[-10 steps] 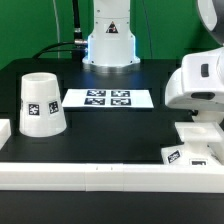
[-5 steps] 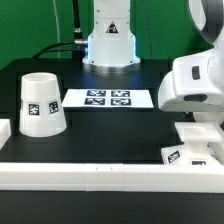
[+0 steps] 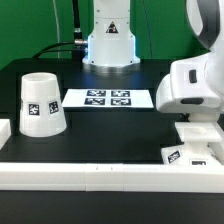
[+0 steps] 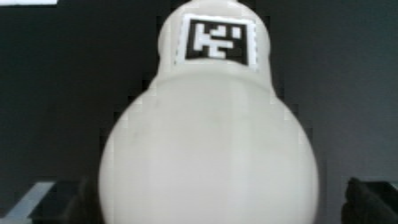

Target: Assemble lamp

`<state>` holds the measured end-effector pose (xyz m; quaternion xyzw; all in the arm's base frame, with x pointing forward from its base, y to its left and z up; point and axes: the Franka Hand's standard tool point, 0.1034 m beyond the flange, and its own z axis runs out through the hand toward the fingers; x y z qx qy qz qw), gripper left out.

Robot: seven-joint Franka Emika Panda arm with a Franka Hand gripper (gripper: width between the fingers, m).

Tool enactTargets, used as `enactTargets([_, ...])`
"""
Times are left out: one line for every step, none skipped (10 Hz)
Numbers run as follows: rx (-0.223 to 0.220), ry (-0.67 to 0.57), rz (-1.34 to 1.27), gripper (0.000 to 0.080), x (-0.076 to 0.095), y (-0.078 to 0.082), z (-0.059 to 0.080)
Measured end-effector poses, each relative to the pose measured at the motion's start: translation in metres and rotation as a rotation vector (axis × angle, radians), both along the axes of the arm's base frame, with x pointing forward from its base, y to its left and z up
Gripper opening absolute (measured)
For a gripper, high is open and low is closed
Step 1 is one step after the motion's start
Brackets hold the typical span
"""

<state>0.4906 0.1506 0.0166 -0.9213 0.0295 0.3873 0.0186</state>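
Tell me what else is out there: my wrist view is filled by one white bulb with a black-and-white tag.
Observer: A tapered shade stands wide end down at the exterior view's left, apart from the arm.
Operator: Anything close to the arm?
Observer: The lamp base lies just beneath it, at the exterior view's right.
Operator: And between those two?
Observer: The marker board lies flat, farther back.

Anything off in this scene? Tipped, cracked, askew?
Nothing stands out. The white tapered plastic shade stands upright on the black table, the white round-headed plastic bulb looks whole in the wrist view, and the marker board lies flat. No spills or damage visible.
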Motion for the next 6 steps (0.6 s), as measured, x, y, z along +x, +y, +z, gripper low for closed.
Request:
enactTargets([-0.002, 0.0, 0.0, 0.0699, -0.0032, -0.0006, -0.0019])
enactTargets([-0.002, -0.007, -0.001, 0.0699, -0.0035, -0.0007, -0.0032])
enactTargets([-0.002, -0.007, -0.002, 0.0699, -0.0034, -0.0007, -0.0034])
enactTargets([-0.002, -0.007, -0.002, 0.0699, -0.0036, -0.0008, -0.0036])
enactTargets([-0.002, -0.006, -0.002, 0.0699, -0.0037, -0.0008, -0.0038])
enactTargets([-0.009, 0.0, -0.012, 0.0699, -0.0057, 0.0008, -0.0054])
